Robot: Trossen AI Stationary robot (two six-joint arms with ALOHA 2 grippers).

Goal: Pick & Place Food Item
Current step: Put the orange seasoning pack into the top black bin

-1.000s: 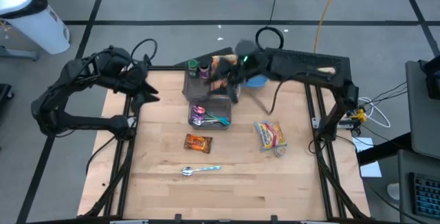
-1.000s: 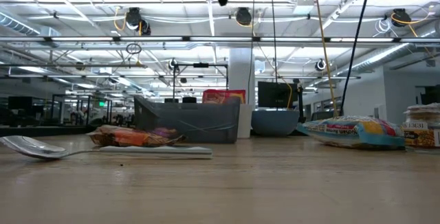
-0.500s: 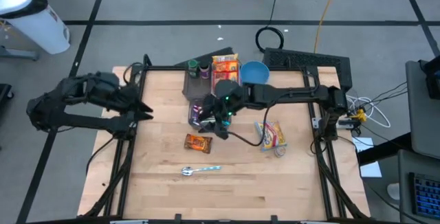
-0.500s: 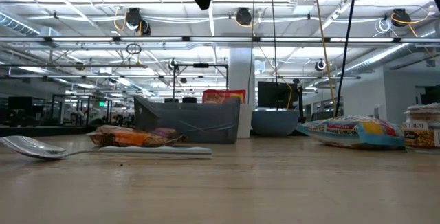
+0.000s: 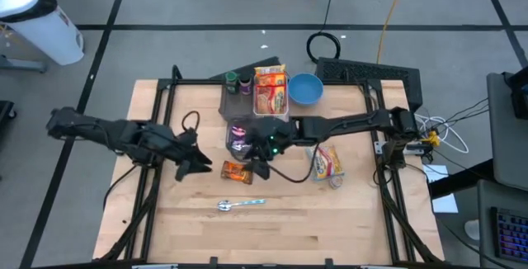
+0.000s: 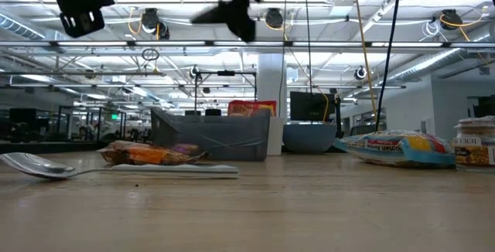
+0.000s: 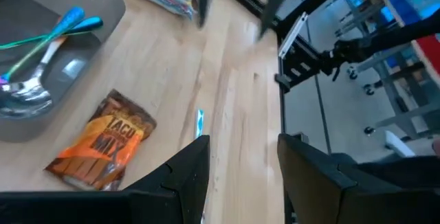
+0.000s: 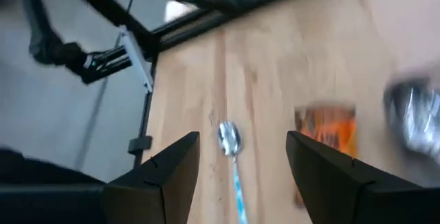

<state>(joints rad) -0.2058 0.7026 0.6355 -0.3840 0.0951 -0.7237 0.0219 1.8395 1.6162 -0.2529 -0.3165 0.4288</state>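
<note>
Grippers flanked the orange snack packet on the table, both with fingers apart and empty; right gripper hovered nearer, left gripper just beside; packet's long axis ran left-right.

Orange taco-mix packet, grey tray, blue bowl, pale wooden table.

A robotics lab in an open-plan industrial hall: a wooden desk in a black metal frame stands on a grey floor marked with dark lines, cables trailing past its far edge. Level across the desk, exposed ceiling pipes, strip lights and rows of workstations fill the room behind.
</note>
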